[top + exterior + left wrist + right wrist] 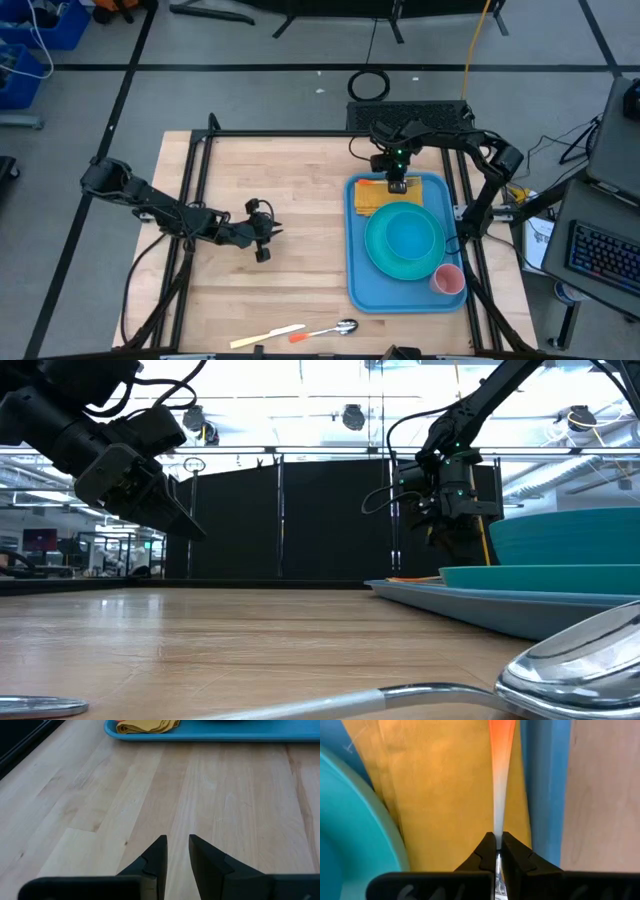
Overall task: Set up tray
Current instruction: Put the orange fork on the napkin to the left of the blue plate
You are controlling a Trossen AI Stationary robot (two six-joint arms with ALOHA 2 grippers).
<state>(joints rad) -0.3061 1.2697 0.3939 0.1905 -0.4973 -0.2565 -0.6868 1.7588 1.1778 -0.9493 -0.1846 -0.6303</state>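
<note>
Seen from above: a pale wooden plank table (290,230) edged by a dark metal frame, with a large bright-blue rectangular plastic tray (358,262) lying flat on its right half. On the tray, a round turquoise plate (404,240) at the centre, a yellow-orange folded cloth napkin (372,196) at the far end partly tucked under the plate's rim, and a small pink cup (447,279) at the near right corner. Poised over the napkin, the right gripper (498,851), clenched on a slim utensil with an orange handle (500,740); its working end buried between the fingers, so fork or otherwise impossible to tell. Out over bare wood left of the tray, well apart from it, the left gripper (177,842), fingers slightly parted around nothing. At the table's near edge, a metal spoon (340,327) with an orange handle beside a pale yellow knife (266,337), the knife's blade end hard to make out. From table height, the spoon's bowl looming large, the end of its handle cut off by the frame.
</note>
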